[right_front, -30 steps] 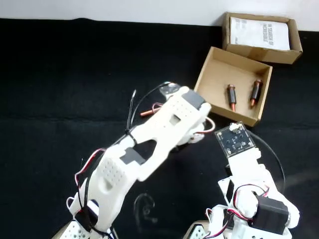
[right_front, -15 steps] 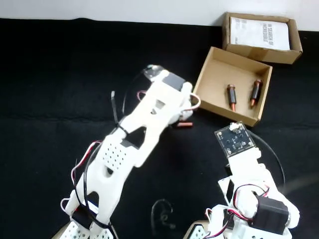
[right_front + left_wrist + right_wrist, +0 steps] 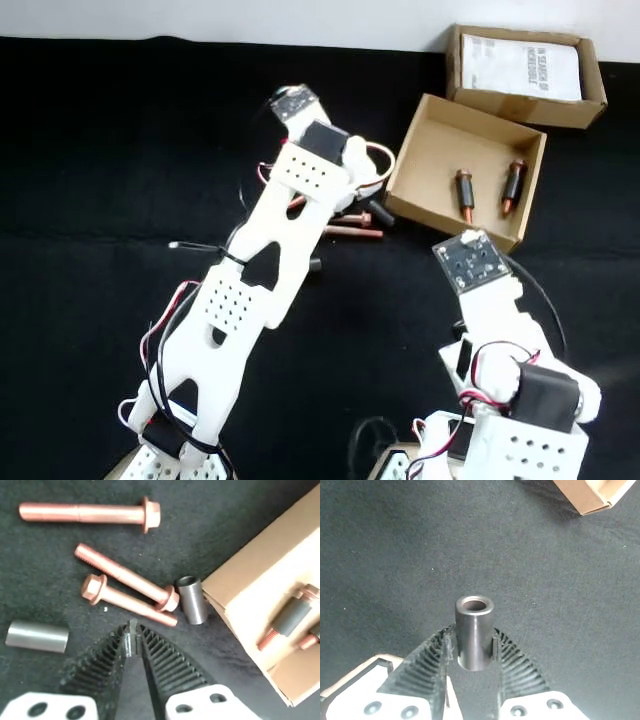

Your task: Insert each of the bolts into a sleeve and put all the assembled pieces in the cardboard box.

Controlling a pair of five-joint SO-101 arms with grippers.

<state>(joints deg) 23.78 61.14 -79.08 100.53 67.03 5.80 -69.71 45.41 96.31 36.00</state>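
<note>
Three loose bolts point(image 3: 125, 577) and two bare sleeves point(image 3: 191, 600) lie on the black worktop point(image 3: 240, 510) just beside the cardboard box point(image 3: 250, 575), which has two assembled pieces point(image 3: 292, 620) inside. My left hand point(image 3: 131, 630) hovers over them, fingers pinched together, empty; my right hand point(image 3: 474, 642) clamps a sleeve point(image 3: 474, 625), bore facing out. I'd go for the lone bolt point(image 3: 90, 514), open wide and grip near its head so the threaded end stays free, leaving the touching pair alone.
</note>
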